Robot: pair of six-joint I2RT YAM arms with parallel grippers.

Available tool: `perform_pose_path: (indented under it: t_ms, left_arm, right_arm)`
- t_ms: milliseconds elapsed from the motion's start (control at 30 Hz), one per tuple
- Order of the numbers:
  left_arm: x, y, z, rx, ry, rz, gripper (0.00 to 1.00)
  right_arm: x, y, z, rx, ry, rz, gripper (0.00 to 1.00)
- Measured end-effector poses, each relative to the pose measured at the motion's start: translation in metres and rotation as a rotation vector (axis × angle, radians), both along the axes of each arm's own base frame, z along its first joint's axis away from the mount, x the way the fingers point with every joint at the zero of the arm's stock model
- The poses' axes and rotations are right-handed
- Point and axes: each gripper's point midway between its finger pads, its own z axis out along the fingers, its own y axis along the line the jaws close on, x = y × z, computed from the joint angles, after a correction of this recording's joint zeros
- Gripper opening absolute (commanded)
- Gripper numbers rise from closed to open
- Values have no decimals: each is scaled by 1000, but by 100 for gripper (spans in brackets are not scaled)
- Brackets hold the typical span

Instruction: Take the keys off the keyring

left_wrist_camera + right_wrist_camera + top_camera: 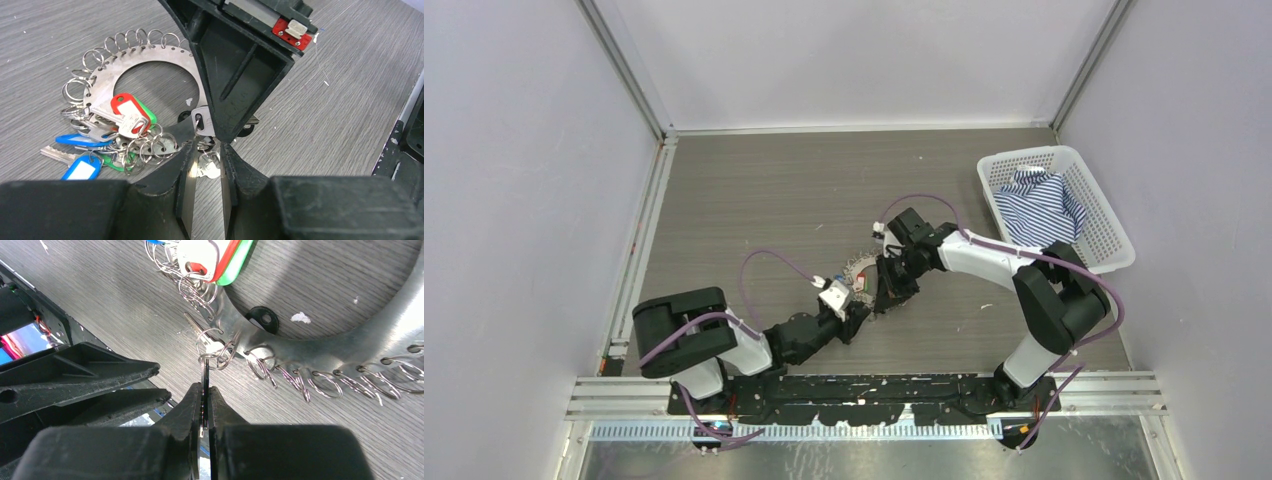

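Observation:
The keyring (150,62) is a flat silvery ring with many small split rings (120,40) round its rim, lying on the table (60,30). It also shows in the top view (861,264) and in the right wrist view (320,352). Keys with red (127,106), green and blue (80,140) tags bunch at its left. My right gripper (205,387) is shut on a thin dark key (205,374), seen edge-on and hooked to a split ring (215,360) on the keyring. My left gripper (207,147) is open just in front of it, with a silver key head (210,167) showing between its fingers.
A white basket (1114,235) holding a striped shirt (1039,205) stands at the back right. The two grippers (856,292) (889,285) meet tip to tip over the keyring. Grey walls close in the table on three sides.

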Motion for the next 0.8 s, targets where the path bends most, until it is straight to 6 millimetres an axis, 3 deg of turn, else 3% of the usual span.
perform_pose_path:
  t_ms: [167, 367, 633, 800]
  left_arm:
    - [1, -3, 2, 11, -38, -2, 34]
    - [10, 1, 12, 8, -104, 36, 37]
    - [13, 10, 21, 57, -204, 7, 43]
    - [9, 15, 34, 28, -235, -24, 36]
  right_arm:
    - [3, -1, 0, 3, -2, -8, 1]
    - [5, 1, 4, 14, -3, -16, 1]
    - [14, 6, 37, 60, -75, -21, 1]
    - [18, 8, 52, 87, -113, -21, 1]
